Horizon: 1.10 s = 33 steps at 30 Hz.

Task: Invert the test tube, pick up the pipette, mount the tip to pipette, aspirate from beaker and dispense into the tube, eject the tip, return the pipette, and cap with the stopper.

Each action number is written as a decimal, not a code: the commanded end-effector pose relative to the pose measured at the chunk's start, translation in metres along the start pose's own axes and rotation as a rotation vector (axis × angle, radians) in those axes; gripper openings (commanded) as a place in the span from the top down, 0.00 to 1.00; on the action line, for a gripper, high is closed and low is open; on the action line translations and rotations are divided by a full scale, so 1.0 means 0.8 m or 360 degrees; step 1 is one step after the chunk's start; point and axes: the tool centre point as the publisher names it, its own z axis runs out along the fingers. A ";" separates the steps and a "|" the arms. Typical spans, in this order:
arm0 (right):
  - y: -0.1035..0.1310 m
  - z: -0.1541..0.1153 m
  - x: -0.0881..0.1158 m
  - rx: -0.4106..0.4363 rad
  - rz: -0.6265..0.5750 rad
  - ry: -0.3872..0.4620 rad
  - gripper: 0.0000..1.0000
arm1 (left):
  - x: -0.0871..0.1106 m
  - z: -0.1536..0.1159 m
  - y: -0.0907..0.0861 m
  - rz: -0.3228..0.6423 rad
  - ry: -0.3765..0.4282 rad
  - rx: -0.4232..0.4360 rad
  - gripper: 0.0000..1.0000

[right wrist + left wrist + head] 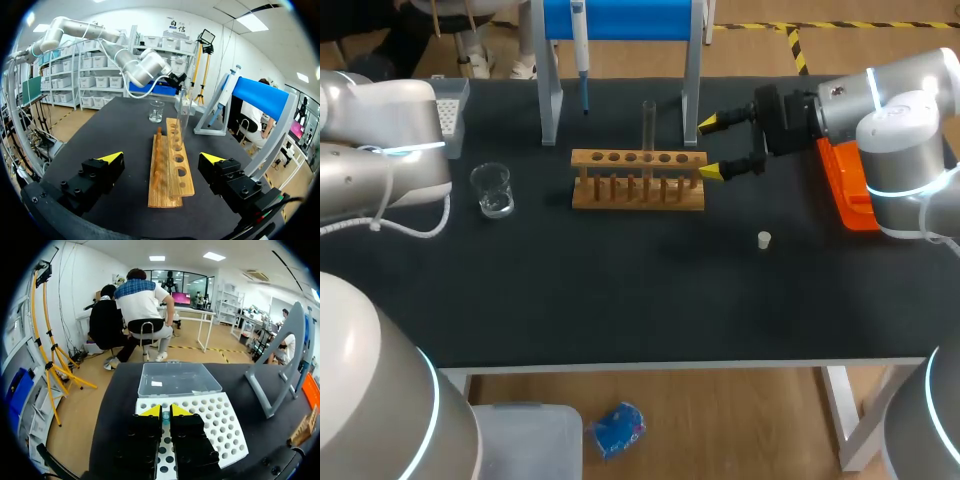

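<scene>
Test tube [648, 125] upright in rack [638, 202] — ungripped.

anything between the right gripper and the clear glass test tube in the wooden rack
Nothing visible does. The open right gripper sits at the end of the wooden rack, and only empty holes lie along its top up to the clear glass test tube. The upright wooden pegs stand in the row beside, off that line.

The rack [638, 200] is pale matt wood; the beaker [493, 190] and test tube [648, 125], clear glossy glass. The table top [620, 290] is matt black, the tip box [220, 425] white plastic.
</scene>
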 end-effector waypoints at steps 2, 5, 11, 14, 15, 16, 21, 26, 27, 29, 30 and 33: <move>0.000 0.000 0.000 0.0002 -0.0001 0.0002 0.00 | 0.001 0.003 0.000 0.0004 -0.0008 -0.0014 1.00; 0.000 0.000 0.000 0.0002 -0.0001 0.0002 0.00 | 0.001 0.003 0.000 0.0013 -0.0016 -0.0020 1.00; 0.000 0.000 0.000 0.0002 -0.0001 0.0002 0.00 | 0.000 0.001 0.003 0.0015 -0.0025 -0.0024 1.00; 0.000 0.000 0.000 0.0002 -0.0001 0.0002 0.00 | 0.002 -0.001 0.003 0.0021 -0.0018 -0.0026 1.00; 0.000 0.000 0.000 0.0002 -0.0001 0.0002 0.00 | 0.002 -0.002 0.002 0.0022 -0.0018 -0.0025 1.00; 0.000 0.000 0.000 0.0002 -0.0001 0.0002 0.00 | 0.002 -0.003 0.001 0.0022 -0.0018 -0.0022 1.00; 0.000 0.000 0.000 0.0002 -0.0001 0.0002 0.00 | 0.002 -0.007 -0.001 0.0028 -0.0019 -0.0018 1.00; 0.000 0.000 0.000 0.0002 -0.0001 0.0002 0.00 | 0.002 -0.011 -0.007 0.0038 -0.0024 -0.0009 1.00; 0.000 0.000 0.000 0.0002 -0.0001 0.0002 0.00 | 0.002 -0.012 -0.008 0.0043 -0.0026 -0.0006 1.00; 0.000 0.000 0.000 0.0002 -0.0001 0.0002 0.00 | 0.002 -0.015 -0.011 0.0047 -0.0029 -0.0002 1.00; 0.000 0.000 0.000 0.0002 -0.0001 0.0002 0.00 | 0.002 -0.016 -0.012 0.0050 -0.0030 0.0000 1.00; 0.000 0.000 0.000 0.0002 -0.0001 0.0002 0.00 | 0.002 -0.021 -0.018 0.0061 -0.0035 0.0007 1.00</move>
